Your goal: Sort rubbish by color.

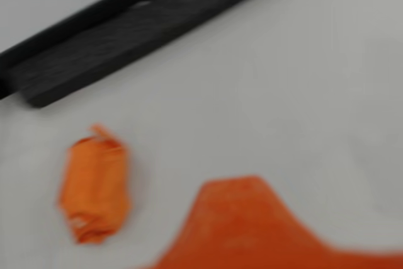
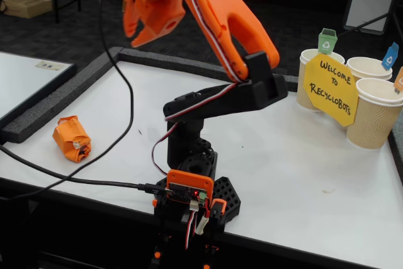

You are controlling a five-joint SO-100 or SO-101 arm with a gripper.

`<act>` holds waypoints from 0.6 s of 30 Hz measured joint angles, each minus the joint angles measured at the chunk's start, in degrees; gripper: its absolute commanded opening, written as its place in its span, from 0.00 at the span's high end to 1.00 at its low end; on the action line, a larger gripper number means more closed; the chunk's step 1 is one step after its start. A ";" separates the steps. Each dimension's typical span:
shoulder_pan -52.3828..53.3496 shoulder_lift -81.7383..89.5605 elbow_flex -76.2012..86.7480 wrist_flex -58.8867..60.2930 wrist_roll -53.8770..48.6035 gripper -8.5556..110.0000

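Presently: orange wad (image 2: 72, 138) lying on white table (image 2: 302, 174), left in fixed view; hand (image 2: 146, 29) raised high above, empty, fingers parted.

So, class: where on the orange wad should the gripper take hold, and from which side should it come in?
Probably across the middle of the orange wad, from straight above. It lies alone on the bare table, clear of the foam border, so both fingers could drop beside it. The wrist view shows it longer than wide; closing across the narrow width looks best. The gripper hangs high above the table, holding nothing.

White table (image 2: 327, 155), black foam border (image 2: 56, 102); dark floor (image 2: 75, 23), possibly carpet.
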 measured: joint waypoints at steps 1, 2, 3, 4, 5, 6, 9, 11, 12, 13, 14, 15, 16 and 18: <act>-2.29 0.00 0.00 -0.09 0.00 0.93; -4.31 0.00 0.26 -0.09 0.00 0.93; -5.98 0.00 0.53 -0.09 0.00 0.92; -7.56 0.00 0.79 -0.09 0.00 0.92; -9.05 0.00 0.97 -0.09 0.00 0.92; -10.72 0.00 1.05 -0.09 0.00 0.92; -15.73 0.00 1.23 -0.44 0.00 0.92; -19.25 0.00 1.23 -0.62 0.00 0.92; -20.92 0.00 1.23 -0.62 0.00 0.92; -22.59 0.00 1.23 -0.62 0.00 0.92; -24.26 0.00 1.23 -0.62 0.00 0.92; -25.93 0.00 1.23 -0.62 0.00 0.92; -27.51 0.00 1.23 -0.62 0.00 0.92; -30.50 0.00 1.23 -0.62 0.00 0.92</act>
